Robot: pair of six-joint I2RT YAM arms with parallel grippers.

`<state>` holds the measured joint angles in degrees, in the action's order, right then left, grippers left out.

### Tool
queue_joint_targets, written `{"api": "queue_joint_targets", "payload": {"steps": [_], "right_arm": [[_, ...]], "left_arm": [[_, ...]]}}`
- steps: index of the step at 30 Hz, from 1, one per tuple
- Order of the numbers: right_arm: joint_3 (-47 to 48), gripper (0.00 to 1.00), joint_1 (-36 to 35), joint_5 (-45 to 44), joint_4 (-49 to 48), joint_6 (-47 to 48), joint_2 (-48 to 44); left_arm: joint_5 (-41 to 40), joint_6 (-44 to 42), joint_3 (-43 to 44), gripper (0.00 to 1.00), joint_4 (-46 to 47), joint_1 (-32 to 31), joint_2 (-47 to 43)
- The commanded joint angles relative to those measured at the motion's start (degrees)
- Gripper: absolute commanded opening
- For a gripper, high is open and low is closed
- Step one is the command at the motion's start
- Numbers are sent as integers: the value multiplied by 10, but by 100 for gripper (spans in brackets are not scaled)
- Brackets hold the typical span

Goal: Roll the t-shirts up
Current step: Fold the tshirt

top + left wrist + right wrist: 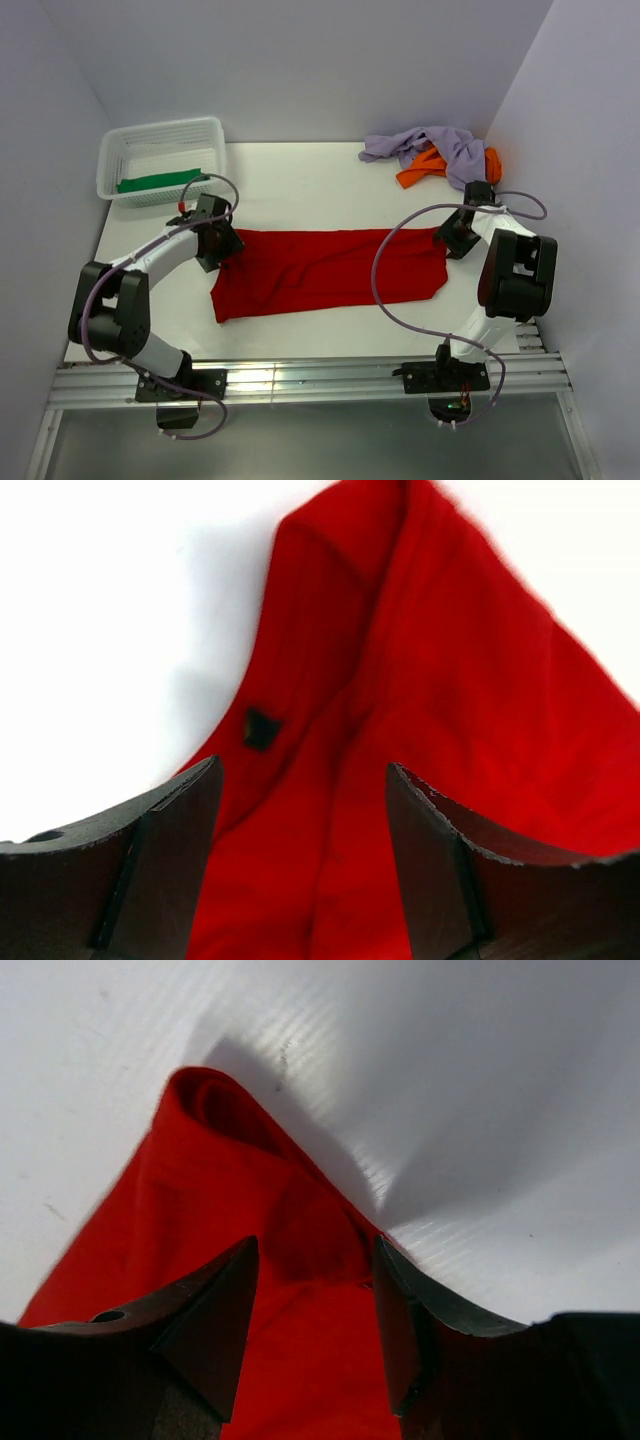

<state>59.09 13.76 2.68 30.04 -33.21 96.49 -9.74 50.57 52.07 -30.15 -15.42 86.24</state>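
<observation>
Red t-shirt point(330, 272) spread flat, one gripper at each short edge.
Left gripper point(305, 780) and right gripper point(315, 1255) stand with jaws apart over the cloth; bare table point(300, 180) lies beyond.

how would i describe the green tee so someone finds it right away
Start at the far left corner of the white table, where a white lattice basket sits. The green t-shirt lies rolled up inside it. It is the only cloth in the basket: the red t-shirt is spread mid-table, and the lavender t-shirt and orange t-shirt are heaped at the far right.
</observation>
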Motion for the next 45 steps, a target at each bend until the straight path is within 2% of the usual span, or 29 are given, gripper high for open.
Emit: {"api": "queue_joint_targets", "payload": {"steps": [1,5,7,8,9,11,12,14,15,17,23,27,28,29,31,32,33,34,35,36,37,39,42,44,45], "right_arm": [[-15,56,-10,-3,-17,-4,1],[-35,50,-23,-10,-18,-4,1],[-44,42,-29,-9,-13,-6,4],[-48,38,-39,-13,-7,-6,4],[-51,23,-46,-26,-1,-5,2],[-58,8,-61,-45,13,-8,-8],[-68,0,-72,-50,18,-12,-11],[-82,0,-83,-46,26,-19,-29],[-97,0,-88,-45,30,-22,-37],[-110,0,-106,-44,39,-31,-63],[-148,0,-260,-29,85,-99,-130],[-165,0,-389,12,126,-159,-171],[-166,0,-419,16,137,-170,-186],[-166,0,-478,23,147,-179,-195],[-172,0,-529,58,168,-207,-227],[-176,3,-570,74,172,-214,-239],[-174,28,-587,83,179,-222,-252],[-168,43,-600,77,193,-225,-281],[-159,56,-609,66,228,-225,-298],[-132,77,-614,53,245,-218,-331],[-115,82,-610,19,262,-210,-345],[-65,83,-596,1,291,-176,-363],[-21,78,-536,6,276,-123,-351],[-6,75,-502,4,234,-100,-318],[5,70,-493,14,213,-75,-291]], "left_arm": [[9,-21,40,71,52,3,26],[6,-36,63,69,65,2,81],[2,-43,79,62,70,1,103],[2,-50,86,58,71,1,128],[-5,-54,99,44,73,0,141],[-12,-64,112,34,74,-6,177],[-21,-68,127,25,72,-11,189],[-31,-77,141,17,74,-17,218],[-34,-79,148,8,74,-22,228],[-42,-88,174,0,74,-36,255],[-72,-124,296,0,63,-83,354],[-49,-163,395,0,91,-97,424],[-47,-181,450,1,96,-103,442],[-42,-194,484,0,98,-107,479],[-26,-223,601,0,86,-123,520],[-18,-233,641,0,82,-130,556],[-6,-241,714,0,78,-136,571],[14,-251,746,2,72,-145,583],[33,-253,773,8,71,-150,597],[51,-253,809,26,70,-153,598],[65,-251,814,36,69,-151,594],[73,-253,784,53,80,-150,548],[92,-253,736,64,79,-139,466],[93,-255,719,65,65,-129,406],[93,-257,697,66,55,-124,386]]}}
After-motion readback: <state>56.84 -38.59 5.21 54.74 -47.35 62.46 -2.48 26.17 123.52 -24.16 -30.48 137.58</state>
